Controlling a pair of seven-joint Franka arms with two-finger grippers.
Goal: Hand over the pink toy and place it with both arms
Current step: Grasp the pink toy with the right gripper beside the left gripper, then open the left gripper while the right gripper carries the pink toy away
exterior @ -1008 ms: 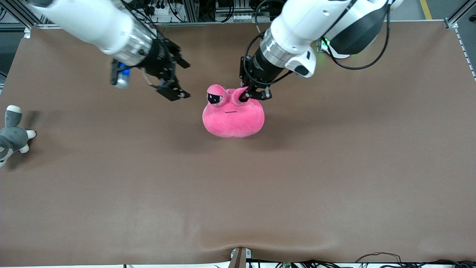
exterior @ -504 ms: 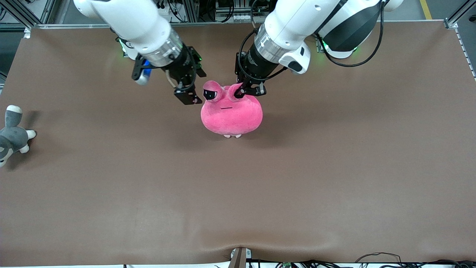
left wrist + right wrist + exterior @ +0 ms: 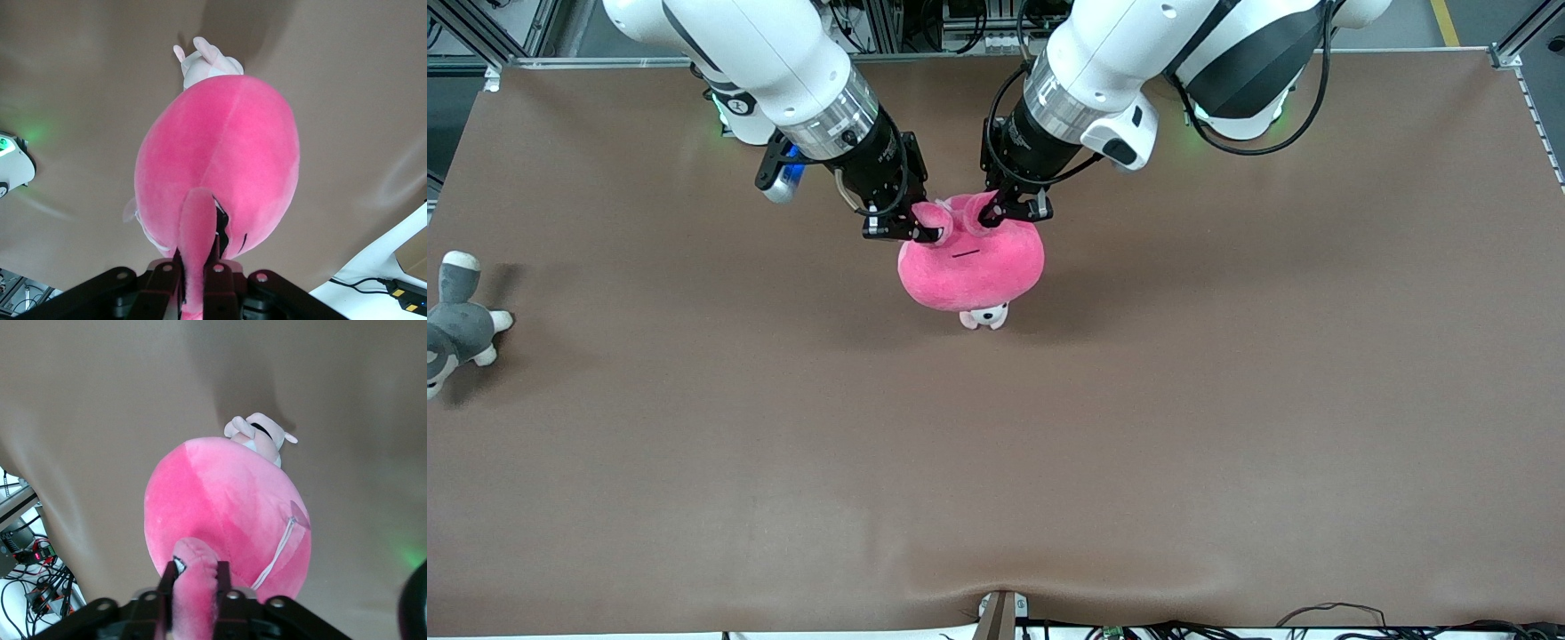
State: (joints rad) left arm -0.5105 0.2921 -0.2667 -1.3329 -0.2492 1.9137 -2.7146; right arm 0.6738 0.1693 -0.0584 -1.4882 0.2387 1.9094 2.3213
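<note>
The hot-pink round pink toy (image 3: 971,271) hangs in the air over the middle of the table, held by both eye bulges. My left gripper (image 3: 1005,216) is shut on one bulge, seen pinched between its fingers in the left wrist view (image 3: 193,267). My right gripper (image 3: 920,233) is shut on the other bulge, which fills the gap between its fingers in the right wrist view (image 3: 195,570). The toy's body shows in both wrist views (image 3: 220,153) (image 3: 227,507). Its eyes are hidden by the fingers.
A small pale pink-and-white puppy plush (image 3: 984,316) lies on the brown table under the pink toy; it also shows in the wrist views (image 3: 203,60) (image 3: 260,433). A grey-and-white plush animal (image 3: 454,324) lies at the right arm's end of the table.
My right gripper has moved in from the side and closed on the toy's free eye bulge. The toy has shifted a little, uncovering the puppy plush beneath it.
</note>
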